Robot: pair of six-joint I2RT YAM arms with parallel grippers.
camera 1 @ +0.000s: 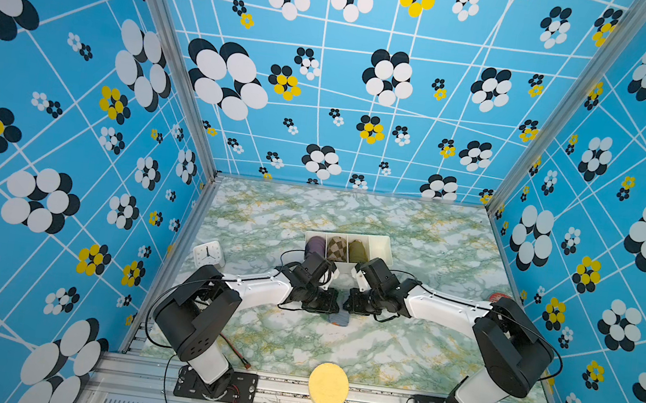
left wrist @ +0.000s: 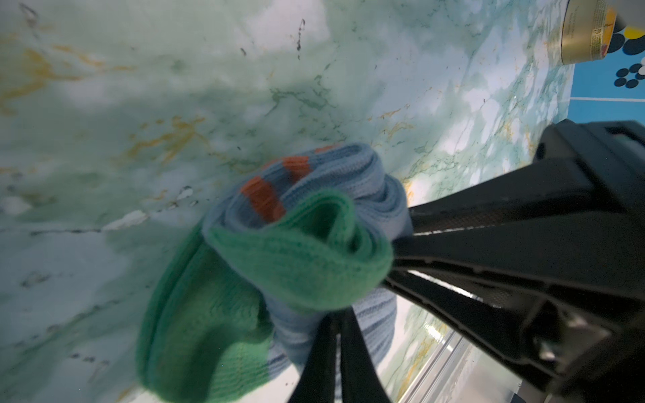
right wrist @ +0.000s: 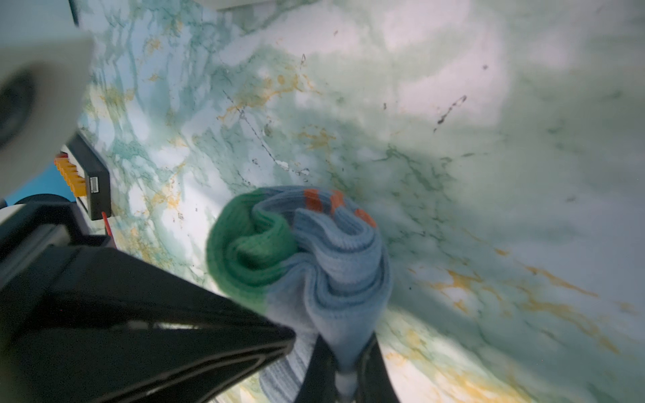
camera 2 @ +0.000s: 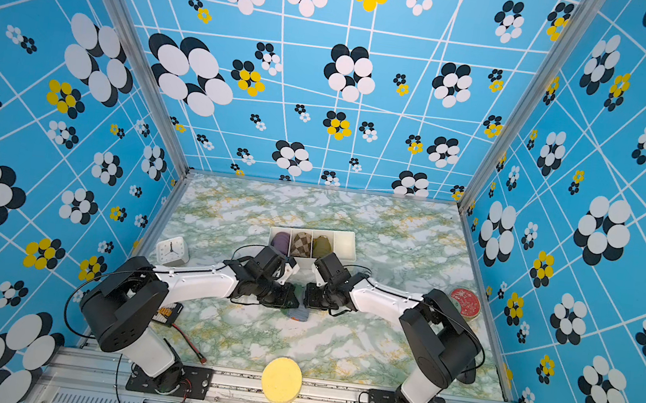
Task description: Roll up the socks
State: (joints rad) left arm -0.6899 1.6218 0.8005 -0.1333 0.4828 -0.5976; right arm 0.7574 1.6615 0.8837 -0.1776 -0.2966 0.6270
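Left end effector [left wrist: 336, 324]: my jaws pinch the socks [left wrist: 300, 258] | right end effector [right wrist: 345, 356]: my jaws pinch the same bundle from the opposite side | socks: bunched roll between both tips, over the counter [left wrist: 139, 104], contact unclear

Grey-blue ribbed socks [left wrist: 307, 251], green toes, orange stripes; table [camera 1: 433, 245] green-white marble, yellow veins.

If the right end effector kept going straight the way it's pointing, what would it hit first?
The socks: the right end effector is shut on them, the roll bunched right ahead. Beyond that, probably the table, though depth is unclear.
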